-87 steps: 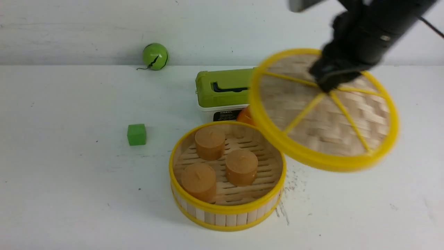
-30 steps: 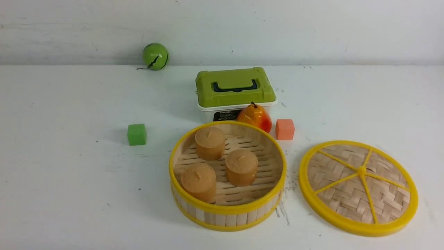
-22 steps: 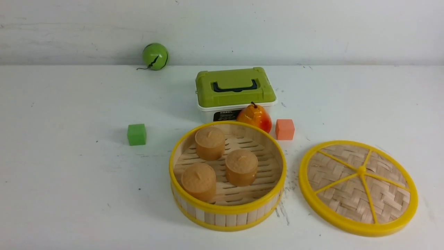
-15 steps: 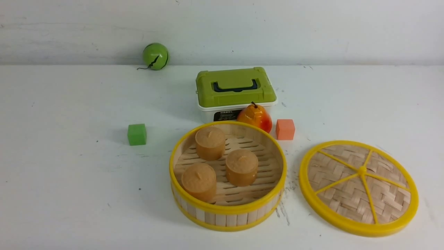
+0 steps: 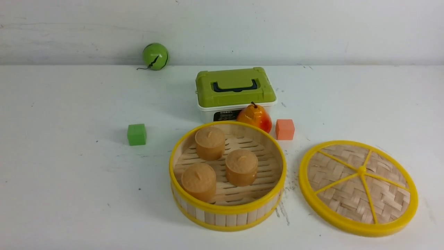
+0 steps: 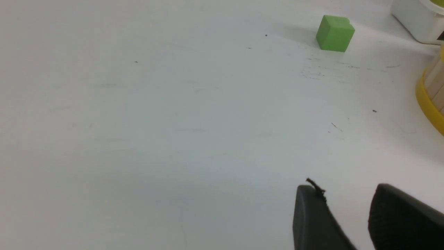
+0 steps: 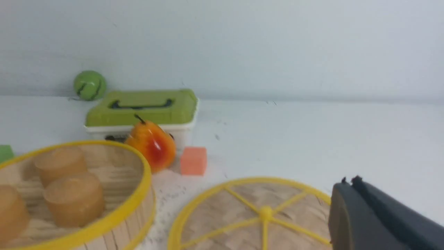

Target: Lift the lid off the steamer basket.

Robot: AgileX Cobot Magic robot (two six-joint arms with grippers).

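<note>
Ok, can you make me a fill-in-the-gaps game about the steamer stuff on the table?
1. The lid lies flat on the ____, to the right of the steamer basket.
2. Inside the steamer basket stand ____ round brown cakes.
3. The cube to the left of the steamer basket is coloured ____.
Missing words: table; three; green.

One word can be read: "MODEL", in pale capitals on a dark label (image 5: 223,115) on the front wall of the white box (image 5: 207,114), well ahead of the right gripper (image 7: 349,182) and off to its left; the smaller print beneath is too blurred to read
</note>
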